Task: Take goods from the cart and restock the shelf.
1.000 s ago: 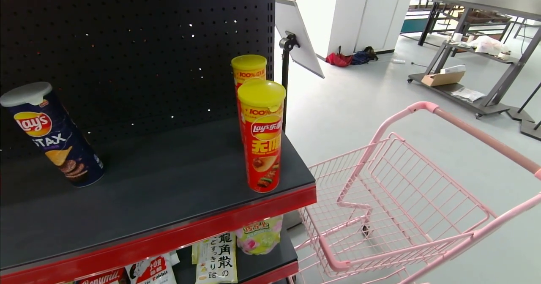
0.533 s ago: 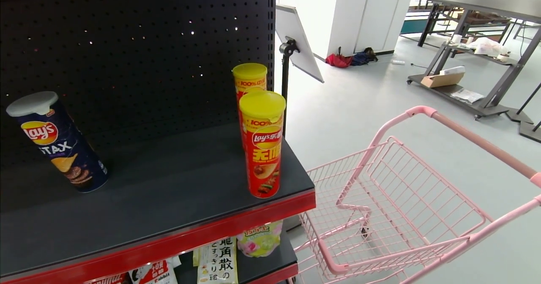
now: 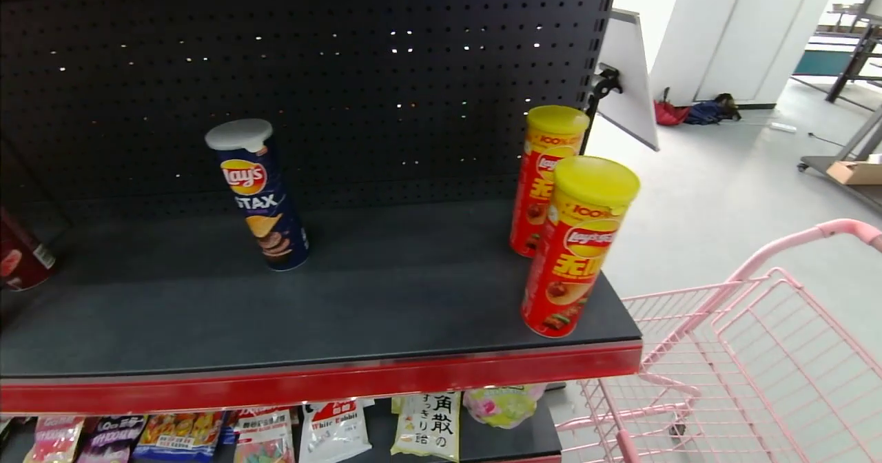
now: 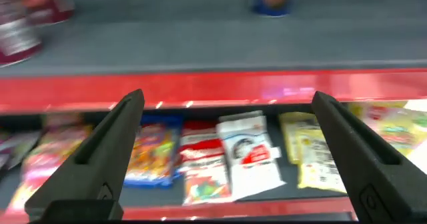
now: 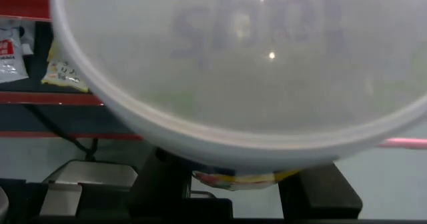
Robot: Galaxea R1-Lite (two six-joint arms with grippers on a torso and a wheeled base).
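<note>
Camera panned left while the shelf (image 3: 386, 311) and its cans (image 3: 577, 256) stayed put; left end effector (image 4: 227, 101) spread, right end effector (image 5: 243, 187) pinched a white-lidded can (image 5: 253, 64).

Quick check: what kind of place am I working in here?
Probably a shop aisle, maybe staged: pegboard-backed shelf holding chip cans, snack packets below, pink shopping cart alongside.
</note>
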